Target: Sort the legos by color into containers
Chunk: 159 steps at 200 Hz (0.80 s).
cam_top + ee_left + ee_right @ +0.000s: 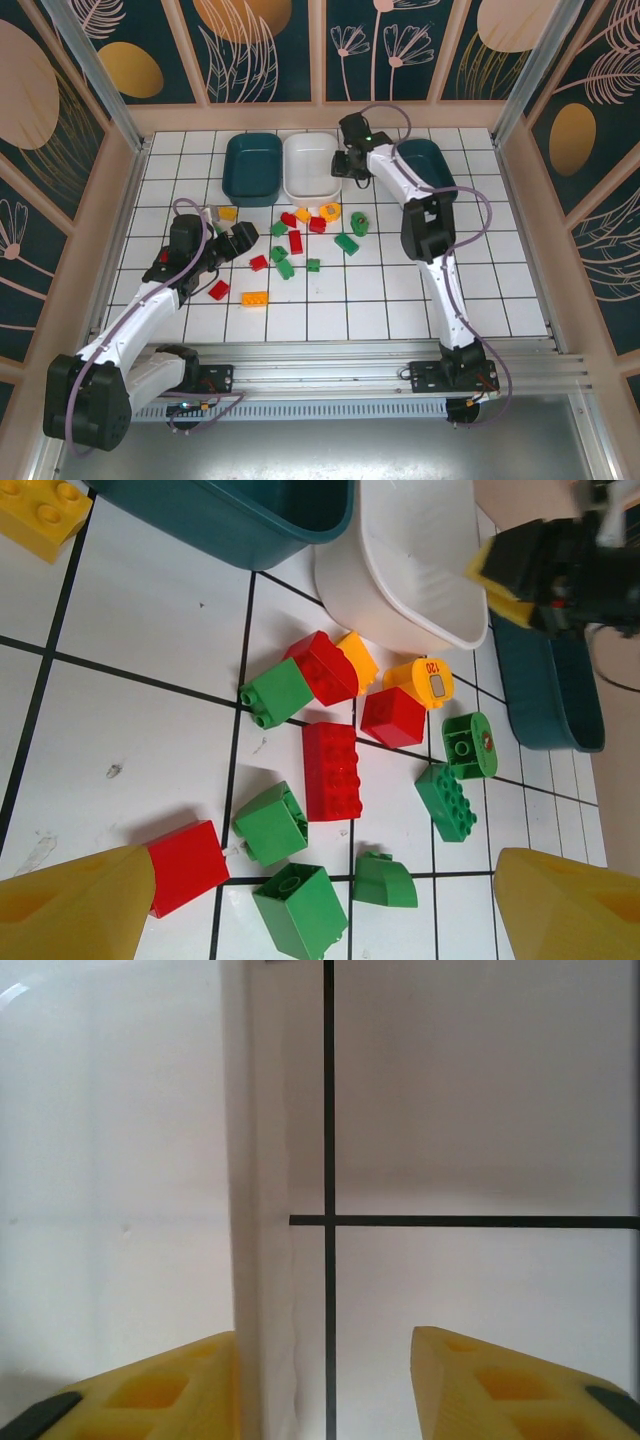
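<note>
Legos (pixel 300 240) in red, green and yellow-orange were seen scattered on the white-tiled table (pixel 400 300). Most were clustered just in front of three trays lined up along the far edge: a left teal tray (pixel 250 195), a white tray (pixel 310 197) in the middle, and a right teal tray (pixel 432 160) partly hidden behind the right arm. A few were set apart nearer the left arm, among them a yellow brick (pixel 254 298). The right gripper (pixel 345 165) was held over the right rim of the white tray. In its wrist view the fingertips were parted with nothing between them, and what looked like the tray's wall ran up between them beside a bare tile. The left gripper (pixel 237 240) hung over the left side of the cluster with its fingers spread wide and nothing held, a red brick (pixel 185 865) lying just beside one fingertip. The step in hand was judged to be a release of the white tray's rim by the right arm, with most of the sorting not yet done. The next move was judged to call for the right gripper to be moved to the right teal tray.
</note>
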Motion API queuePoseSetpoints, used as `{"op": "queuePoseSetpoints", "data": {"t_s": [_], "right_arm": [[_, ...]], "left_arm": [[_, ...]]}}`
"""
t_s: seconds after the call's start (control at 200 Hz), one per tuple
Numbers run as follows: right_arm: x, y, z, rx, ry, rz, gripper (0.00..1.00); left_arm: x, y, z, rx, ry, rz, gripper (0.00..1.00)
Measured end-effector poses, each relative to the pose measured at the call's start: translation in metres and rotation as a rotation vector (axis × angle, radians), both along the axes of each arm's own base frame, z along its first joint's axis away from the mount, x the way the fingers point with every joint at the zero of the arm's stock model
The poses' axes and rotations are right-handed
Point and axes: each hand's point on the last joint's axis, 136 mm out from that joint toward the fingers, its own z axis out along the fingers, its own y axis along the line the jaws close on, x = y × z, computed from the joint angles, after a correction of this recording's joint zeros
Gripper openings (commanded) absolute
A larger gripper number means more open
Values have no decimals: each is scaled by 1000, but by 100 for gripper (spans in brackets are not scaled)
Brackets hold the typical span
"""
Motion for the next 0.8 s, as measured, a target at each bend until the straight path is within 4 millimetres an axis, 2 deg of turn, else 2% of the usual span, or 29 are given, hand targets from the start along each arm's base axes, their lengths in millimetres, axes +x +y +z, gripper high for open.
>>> {"op": "queuePoseSetpoints", "data": {"t_s": [0.095,0.18,0.225,0.27,0.36,0.41,0.46,0.551,0.701,0.796], "right_arm": [[-8,-19,41,-19,-74,-12,55],[-9,-49,79,-33,-147,-48,55],[-6,-69,92,-46,-180,-72,55],[-4,-90,95,-67,-192,-94,55],[-1,-131,78,-125,-167,-136,54],[-4,-148,55,-160,-121,-147,53],[-10,-156,33,-186,-74,-149,51],[-20,-153,-2,-196,-10,-120,44],[-25,-133,-14,-165,-4,-67,28],[-28,-124,-19,-133,6,-42,27]], "left_arm": [[0,-2,-4,-3,16,-9,88],[0,-5,-8,-13,29,-25,87],[0,-7,-9,-19,34,-34,87],[0,-9,-11,-23,39,-41,87],[1,-11,-15,-30,51,-54,87],[1,-12,-16,-33,56,-59,87],[1,-13,-17,-36,60,-63,87],[1,-14,-17,-37,60,-66,87],[0,-14,-17,-37,59,-66,87],[0,-14,-16,-37,57,-66,87]]}}
